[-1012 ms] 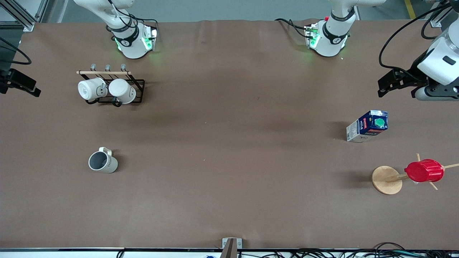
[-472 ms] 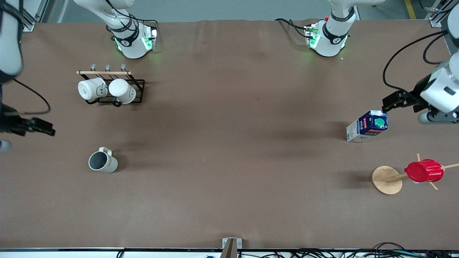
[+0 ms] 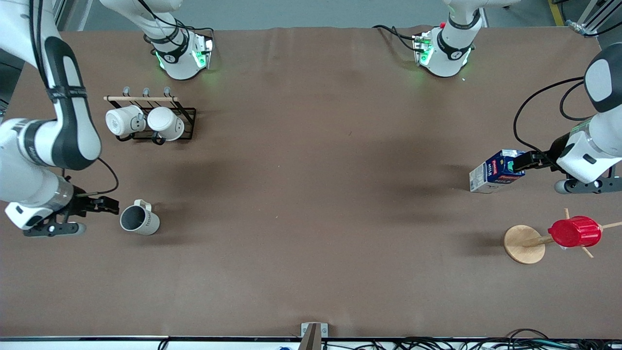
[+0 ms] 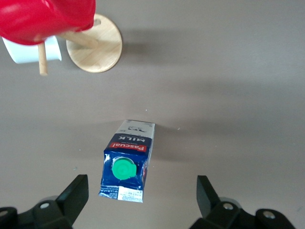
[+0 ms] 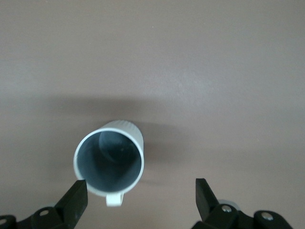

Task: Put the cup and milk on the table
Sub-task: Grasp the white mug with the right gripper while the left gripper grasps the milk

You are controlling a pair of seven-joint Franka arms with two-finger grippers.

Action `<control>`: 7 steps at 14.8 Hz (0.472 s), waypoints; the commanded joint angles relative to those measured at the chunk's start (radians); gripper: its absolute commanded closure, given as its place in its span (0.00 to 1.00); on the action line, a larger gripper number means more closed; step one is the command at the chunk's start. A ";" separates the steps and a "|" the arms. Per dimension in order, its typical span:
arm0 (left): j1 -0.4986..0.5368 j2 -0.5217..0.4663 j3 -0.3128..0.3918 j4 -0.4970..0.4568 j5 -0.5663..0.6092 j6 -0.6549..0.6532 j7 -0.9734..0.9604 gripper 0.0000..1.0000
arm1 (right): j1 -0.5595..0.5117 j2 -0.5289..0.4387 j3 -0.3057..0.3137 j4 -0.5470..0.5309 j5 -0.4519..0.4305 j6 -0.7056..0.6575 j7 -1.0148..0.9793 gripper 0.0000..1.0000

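Note:
The cup [image 3: 140,219], beige-grey with a dark inside, stands upright on the brown table [image 3: 311,233] toward the right arm's end. My right gripper [image 3: 108,205] is open and empty, still above the cup. In the right wrist view the cup [image 5: 109,164] sits just ahead of the open gripper [image 5: 140,196], nearer one finger. The milk [image 3: 496,171], a blue carton with a green cap, stands on the table toward the left arm's end. My left gripper [image 3: 525,161] is open still well above the carton. In the left wrist view the milk [image 4: 126,164] lies just ahead of the open gripper [image 4: 140,195].
A black rack [image 3: 187,124] holding two white mugs [image 3: 146,122] stands farther from the camera than the cup. A wooden stand [image 3: 524,244] carrying a red ribbed cup [image 3: 574,232] is nearer the camera than the milk; both also show in the left wrist view [image 4: 94,47].
Both arms have swung in from the table's ends and come down. The right gripper is still above the cup, the left gripper above the milk. Cup and milk have not moved.

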 commanded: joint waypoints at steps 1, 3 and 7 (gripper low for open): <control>0.004 -0.037 -0.005 -0.117 0.023 0.082 0.010 0.00 | 0.000 0.011 0.002 -0.073 -0.001 0.111 -0.027 0.00; 0.004 -0.032 -0.005 -0.157 0.023 0.093 0.010 0.00 | 0.003 0.033 0.002 -0.099 -0.010 0.168 -0.027 0.00; 0.014 -0.037 -0.005 -0.252 0.101 0.165 0.010 0.00 | 0.006 0.068 0.002 -0.141 -0.010 0.256 -0.027 0.15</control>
